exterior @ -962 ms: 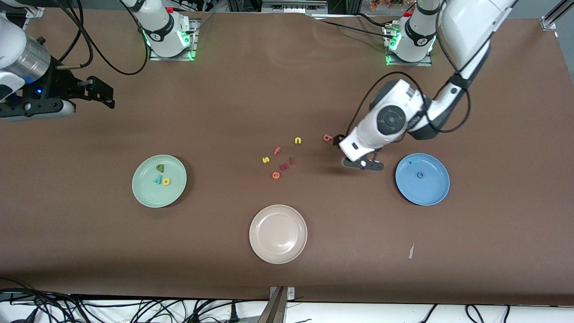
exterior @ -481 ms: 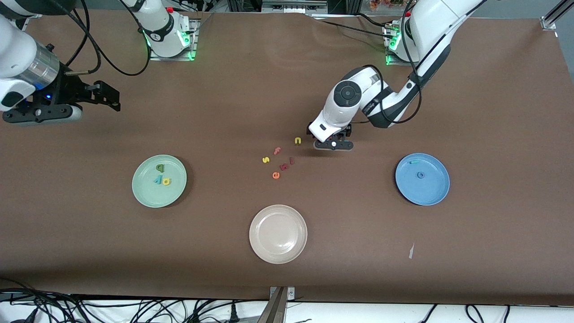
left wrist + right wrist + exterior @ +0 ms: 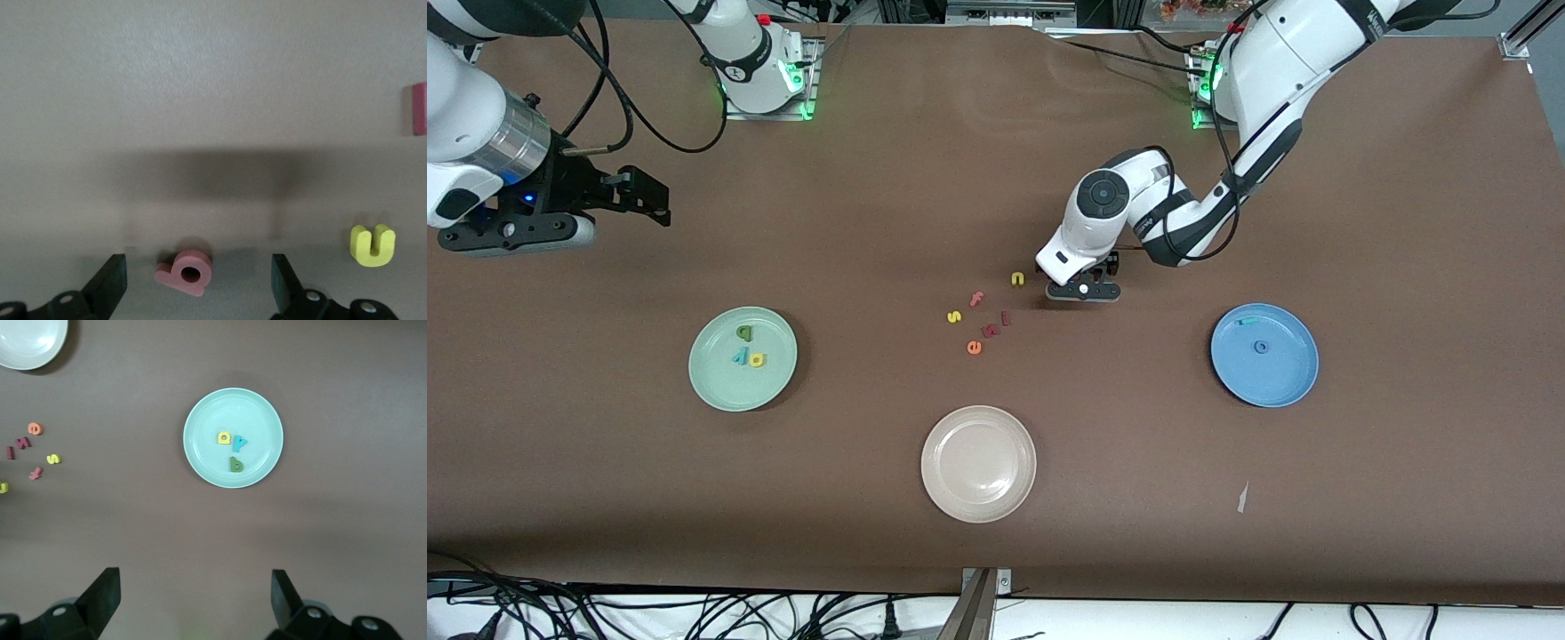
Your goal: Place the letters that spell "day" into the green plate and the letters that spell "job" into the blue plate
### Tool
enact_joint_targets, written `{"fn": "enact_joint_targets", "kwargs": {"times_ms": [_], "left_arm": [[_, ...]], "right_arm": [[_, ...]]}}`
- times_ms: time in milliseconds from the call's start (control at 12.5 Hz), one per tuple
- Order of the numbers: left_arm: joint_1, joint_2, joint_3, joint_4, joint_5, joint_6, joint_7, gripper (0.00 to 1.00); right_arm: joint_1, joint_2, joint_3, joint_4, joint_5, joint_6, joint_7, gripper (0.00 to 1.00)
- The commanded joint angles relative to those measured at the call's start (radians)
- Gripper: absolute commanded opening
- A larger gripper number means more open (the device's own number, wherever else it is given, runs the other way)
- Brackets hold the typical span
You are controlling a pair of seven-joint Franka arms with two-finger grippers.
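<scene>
Dropping low, the left end effector now sits wide apart around the small salmon-pink foam "b", ready to grab it for the round sky-blue plate; the right end effector waits, also apart.

White jointed arms, black cables, black claws, green-lit bases.

Left gripper low beside yellow "n", three letters in green plate — right gripper waiting
</scene>
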Motion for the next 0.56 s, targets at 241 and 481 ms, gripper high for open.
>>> {"fn": "enact_joint_targets", "kwargs": {"times_ms": [241, 481], "left_arm": [[-0.010, -0.010, 0.006, -0.040, 0.037, 0.014, -0.079, 0.46], [-0.006, -0.016, 0.004, -0.034, 0.037, 0.011, -0.098, 0.12]], "right_arm": [[-0.002, 0.006, -0.004, 0.062, 0.042, -0.078, -0.047, 1.00], [-0.002, 0.006, -0.004, 0.086, 0.083, -0.097, -0.069, 1.00]]}}
